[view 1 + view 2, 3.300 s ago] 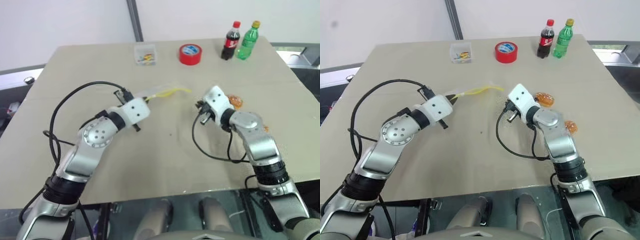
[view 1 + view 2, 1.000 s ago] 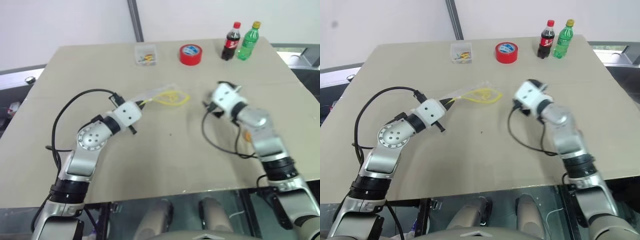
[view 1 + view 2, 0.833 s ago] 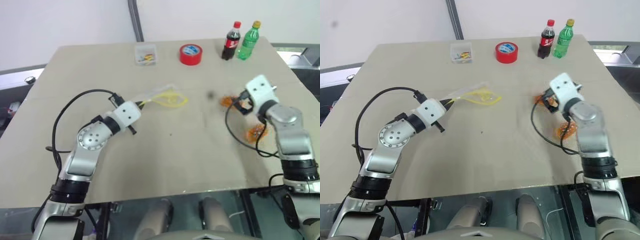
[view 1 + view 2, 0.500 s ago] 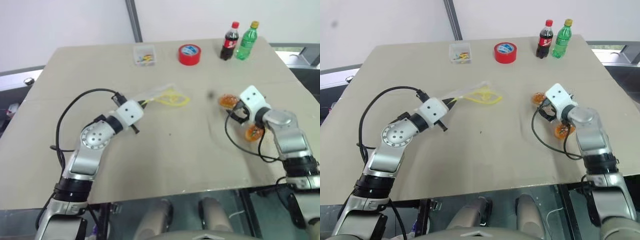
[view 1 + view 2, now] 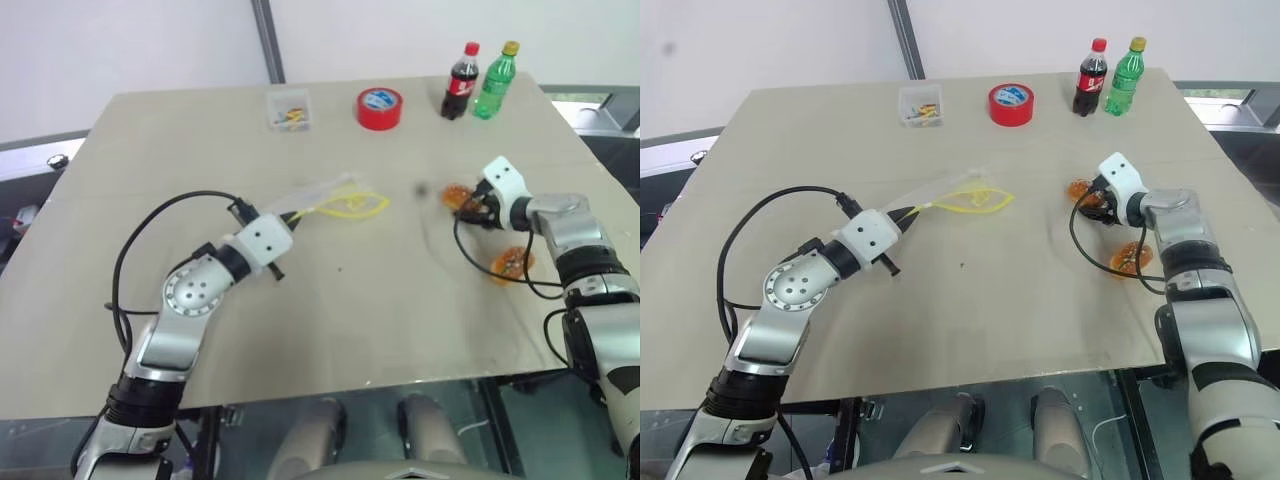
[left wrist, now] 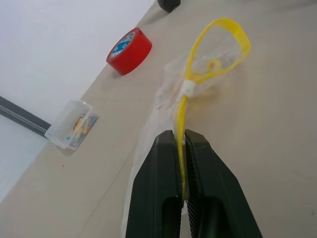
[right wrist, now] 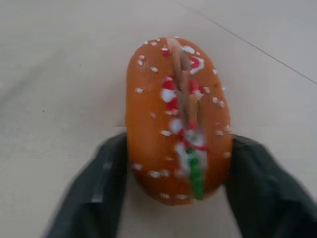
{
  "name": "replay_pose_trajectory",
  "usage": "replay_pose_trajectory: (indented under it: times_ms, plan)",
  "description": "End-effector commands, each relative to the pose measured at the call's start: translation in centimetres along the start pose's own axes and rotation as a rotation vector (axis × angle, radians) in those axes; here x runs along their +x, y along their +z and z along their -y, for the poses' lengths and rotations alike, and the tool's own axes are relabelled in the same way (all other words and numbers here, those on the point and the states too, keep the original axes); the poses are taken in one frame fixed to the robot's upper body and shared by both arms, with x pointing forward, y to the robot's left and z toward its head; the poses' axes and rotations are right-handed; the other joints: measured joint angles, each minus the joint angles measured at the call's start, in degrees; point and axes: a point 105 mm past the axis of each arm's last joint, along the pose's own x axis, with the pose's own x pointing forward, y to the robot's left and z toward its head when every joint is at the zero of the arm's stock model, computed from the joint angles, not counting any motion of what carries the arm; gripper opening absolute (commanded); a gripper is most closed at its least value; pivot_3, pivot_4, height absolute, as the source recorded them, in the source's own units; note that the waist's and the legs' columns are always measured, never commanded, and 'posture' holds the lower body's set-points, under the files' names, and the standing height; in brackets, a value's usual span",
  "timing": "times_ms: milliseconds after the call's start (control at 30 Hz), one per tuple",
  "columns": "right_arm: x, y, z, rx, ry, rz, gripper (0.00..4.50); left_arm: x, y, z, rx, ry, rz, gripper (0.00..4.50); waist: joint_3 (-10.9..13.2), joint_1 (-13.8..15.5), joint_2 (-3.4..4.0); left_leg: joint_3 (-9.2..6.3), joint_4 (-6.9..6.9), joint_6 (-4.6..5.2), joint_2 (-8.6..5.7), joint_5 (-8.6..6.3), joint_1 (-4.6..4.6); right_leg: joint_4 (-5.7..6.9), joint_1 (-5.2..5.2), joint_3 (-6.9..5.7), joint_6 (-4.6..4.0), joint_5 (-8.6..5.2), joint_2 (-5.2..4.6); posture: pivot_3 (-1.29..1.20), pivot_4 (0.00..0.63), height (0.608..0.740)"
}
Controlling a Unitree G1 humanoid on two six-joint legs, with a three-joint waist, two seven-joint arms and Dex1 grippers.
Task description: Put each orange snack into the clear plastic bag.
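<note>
Across the table, right pincer has swung out, now straddling an orange snack; left pincer stays clamped on the clear plastic bag.

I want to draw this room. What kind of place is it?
Probably a robot test room: a plain beige table by a bare white wall, holding a red tape roll and two small soda bottles.

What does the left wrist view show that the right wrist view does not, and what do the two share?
Left wrist view: the left claw shut on the yellow strip of the clear plastic bag, with the red tape roll and small clear box beyond. Right wrist view: an orange snack between the right claw's fingers. Both: the beige table.
</note>
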Motion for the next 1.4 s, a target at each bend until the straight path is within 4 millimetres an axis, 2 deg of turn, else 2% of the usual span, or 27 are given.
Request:
replay_pose_trajectory:
  times_ms: [33,67,133,200,300,400,500,633,767,900,1100,1167,1200,1233,1300,1400]
  plan:
    - [-0.8,2.5,0.3,-0.01,0.018,0.096,0.81,-0.3,1.1,-1.0,0.009,0.046,0.036,0.0,0.0,0.0,0.0,0.0,0.0,0.0,0.0,0.0,0.0,0.0,0.0,0.0,0.0,0.0,0.0,0.0,0.15,0.71]
    - [-1.0,2.9,0.1,-0.015,0.034,0.116,0.51,-0.2,1.0,-1.0,0.01,0.046,0.033,0.0,0.0,0.0,0.01,0.0,0.0,0.0,0.0,0.0,0.0,0.0,-0.01,0.0,0.0,0.0,0.0,0.0,0.15,0.71]
    - [-1.5,3.9,-0.7,-0.018,0.08,0.158,0.51,-0.1,0.9,-1.1,0.008,0.049,0.032,0.0,0.0,-0.1,0.01,-0.02,0.0,0.0,0.0,0.0,-0.01,0.0,-0.01,0.0,0.0,0.0,0.0,0.0,0.15,0.71]
    - [-2.2,4.8,-2.6,-0.032,0.143,0.196,0.51,0.1,0.8,-1.4,0.015,0.055,0.029,0.0,0.0,0.0,0.01,-0.04,-0.01,0.0,0.01,0.0,-0.03,0.0,-0.03,0.0,0.0,0.0,-0.02,0.0,0.15,0.71]
    - [-3.2,6.0,-7.0,-0.054,0.244,0.241,0.51,0.4,1.0,-1.5,0.023,0.057,0.037,0.0,0.0,0.2,0.02,-0.13,0.02,0.0,0.02,-0.01,-0.07,-0.01,-0.03,-0.09,0.0,0.0,-0.05,0.0,0.15,0.71]
    - [-3.3,6.9,-11.7,-0.046,0.314,0.262,0.51,0.6,1.3,-1.6,0.026,0.052,0.053,0.0,0.0,0.0,0.02,-0.12,0.04,0.0,0.01,-0.01,-0.08,0.0,-0.03,-0.07,0.0,0.0,-0.12,0.0,0.15,0.71]
    - [-2.7,7.8,-14.2,-0.013,0.328,0.272,0.51,0.7,1.7,-1.4,0.032,0.032,0.076,0.0,0.0,0.0,0.03,-0.09,0.06,-0.01,0.03,-0.01,-0.03,0.07,-0.03,-0.03,0.0,0.0,-0.11,0.0,0.15,0.71]
    - [-1.2,8.1,-15.0,0.01,0.312,0.259,0.51,0.5,2.5,-0.4,0.032,-0.024,0.118,0.0,0.0,0.6,0.02,-0.12,0.08,0.0,-0.03,0.0,-0.03,0.06,0.01,-0.12,0.0,0.0,-0.07,0.0,0.15,0.71]
    - [0.2,8.2,-14.6,0.058,0.29,0.247,0.51,-0.3,1.9,1.5,0.079,-0.096,0.122,0.0,0.0,0.5,0.02,-0.11,0.09,0.0,-0.07,-0.01,-0.03,0.03,0.0,-0.1,0.0,0.01,-0.06,0.0,0.15,0.71]
    - [1.6,8.1,-15.8,0.136,0.333,0.222,0.51,-0.8,1.8,2.9,0.128,-0.138,0.132,0.0,0.0,0.1,0.02,-0.12,0.03,0.0,-0.01,-0.01,-0.03,0.04,-0.02,-0.1,-0.01,0.0,-0.07,0.0,0.15,0.71]
    - [3.5,8.6,-16.8,0.291,0.339,0.222,0.51,-1.5,1.3,4.0,0.158,-0.176,0.126,0.0,0.0,-0.1,0.04,-0.09,0.01,0.0,0.01,-0.01,0.0,0.05,-0.02,-0.06,-0.02,0.01,0.0,0.0,0.15,0.71]
    - [4.6,8.9,-16.1,0.35,0.276,0.243,0.51,-1.5,1.3,4.0,0.146,-0.168,0.123,0.0,0.0,0.0,0.04,-0.09,0.01,0.0,0.0,-0.01,0.0,0.06,-0.02,-0.06,-0.02,0.01,0.05,0.0,0.15,0.71]
    - [4.9,9.0,-15.8,0.352,0.247,0.256,1.19,-1.5,1.3,3.9,0.135,-0.157,0.121,0.0,0.0,0.0,0.04,-0.09,0.02,0.0,0.0,-0.01,0.01,0.06,-0.02,-0.06,-0.02,0.01,0.07,0.0,0.15,0.71]
    - [5.1,9.0,-15.5,0.35,0.213,0.269,1.54,-1.4,1.4,3.7,0.12,-0.142,0.119,0.0,0.0,0.0,0.04,-0.09,0.01,0.0,0.0,-0.01,0.02,0.07,-0.02,-0.07,-0.02,0.01,0.08,0.0,0.15,0.71]
    - [5.1,9.2,-15.0,0.333,0.169,0.291,2.56,-1.3,1.4,3.3,0.09,-0.114,0.11,0.0,0.0,0.1,0.05,-0.13,0.02,0.0,0.0,-0.01,0.01,0.05,-0.03,-0.11,-0.02,0.01,0.09,0.0,0.15,0.71]
    - [4.0,9.4,-14.4,0.302,0.143,0.331,4.09,-0.8,1.1,2.2,0.016,-0.049,0.069,0.0,0.0,0.0,0.05,-0.11,0.02,0.0,-0.02,-0.01,0.01,0.05,-0.03,-0.09,-0.02,0.01,0.08,0.0,0.15,0.71]
